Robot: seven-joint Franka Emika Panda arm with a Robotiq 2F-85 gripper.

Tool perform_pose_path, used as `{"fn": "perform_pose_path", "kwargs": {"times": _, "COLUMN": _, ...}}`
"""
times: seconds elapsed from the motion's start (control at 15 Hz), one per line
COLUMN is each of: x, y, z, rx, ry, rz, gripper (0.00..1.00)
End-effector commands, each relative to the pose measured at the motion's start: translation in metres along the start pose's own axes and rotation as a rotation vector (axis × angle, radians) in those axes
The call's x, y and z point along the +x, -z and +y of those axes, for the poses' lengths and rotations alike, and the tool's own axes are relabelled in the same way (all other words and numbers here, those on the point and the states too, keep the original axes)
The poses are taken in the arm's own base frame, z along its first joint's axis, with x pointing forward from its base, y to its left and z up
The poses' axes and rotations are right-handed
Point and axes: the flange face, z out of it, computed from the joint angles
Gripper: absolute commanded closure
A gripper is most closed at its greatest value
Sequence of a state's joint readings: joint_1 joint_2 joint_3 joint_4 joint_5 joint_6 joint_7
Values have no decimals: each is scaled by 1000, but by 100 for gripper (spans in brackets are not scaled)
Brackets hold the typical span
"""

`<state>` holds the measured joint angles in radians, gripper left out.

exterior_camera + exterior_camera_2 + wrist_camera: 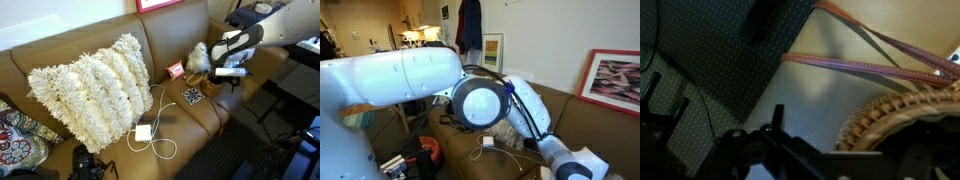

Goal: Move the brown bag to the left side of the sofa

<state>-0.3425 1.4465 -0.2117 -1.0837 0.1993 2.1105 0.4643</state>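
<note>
One shaggy pillow lies on the sofa, a white cable beside it. Right of the dark square, the bag is at the seat's right end, just under the gripper. In the wrist view its woven rim lies beside the jaws; they gape wide.

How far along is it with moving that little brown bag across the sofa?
Done: the gripper is down at the brown bag, beside the white fluffy toy at one end of the sofa. In hand: the grasp; the wrist view shows the woven rim and loop handles, but it is not yet gripped. Left: lifting it and carrying it to the sofa's left side.
</note>
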Motion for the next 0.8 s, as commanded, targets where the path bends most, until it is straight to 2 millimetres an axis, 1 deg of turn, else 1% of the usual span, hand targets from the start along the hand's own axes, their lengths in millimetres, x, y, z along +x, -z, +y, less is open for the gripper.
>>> {"fn": "perform_pose_path", "kwargs": {"times": 0.0, "x": -1, "y": 0, "z": -2, "rx": 1, "ry": -11, "rz": -3, "gripper": 34}}
{"fn": "perform_pose_path", "kwargs": {"times": 0.4, "x": -3, "y": 5, "z": -9, "rx": 7, "ry": -15, "rz": 1, "gripper": 76}}
{"fn": "perform_pose_path", "kwargs": {"times": 0.6, "x": -3, "y": 12, "z": -12, "rx": 14, "ry": -31, "rz": 8, "gripper": 95}}
{"fn": "perform_pose_path", "kwargs": {"times": 0.67, "x": -3, "y": 16, "z": -14, "rx": 16, "ry": -33, "rz": 15, "gripper": 99}}
{"fn": "perform_pose_path", "kwargs": {"times": 0.73, "x": -4, "y": 22, "z": -17, "rx": 20, "ry": -32, "rz": 20, "gripper": 98}}
